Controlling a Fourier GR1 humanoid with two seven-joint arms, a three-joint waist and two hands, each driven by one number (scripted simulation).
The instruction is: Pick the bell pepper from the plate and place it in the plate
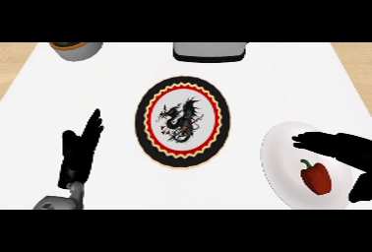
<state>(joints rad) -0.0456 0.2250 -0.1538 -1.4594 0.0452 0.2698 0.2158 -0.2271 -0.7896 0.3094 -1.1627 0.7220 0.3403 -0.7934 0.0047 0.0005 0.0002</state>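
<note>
On the white bench, a red bell pepper with a green stem lies on a plain white plate at the view's right, near the lower edge. The pepper rests toward the right half of that plate, its stem pointing up and to the left. The robot's right hand shows over the same plate, coming in from the right; its fingers stretch out nearly straight toward the left, above the pepper and not closed round it, so the hand is open and has hold of nothing. A dark part of that hand, likely the thumb, shows lower at the right edge, beside the pepper; whether it touches the pepper cannot be told. In the middle of the bench lies a second plate, the dragon plate, with a black rim, a red and yellow scalloped ring and a dark dragon figure on a pale centre; it carries nothing. It lies just beside the white plate, to its left, with a narrow strip of bench between them. The left hand rests at the lower left, fingers straight and pointing up and slightly right, holding nothing, well apart from both plates. At the far edge stand a grey bowl with something dark and green in it at the left, and a grey box-like appliance near the middle.
</note>
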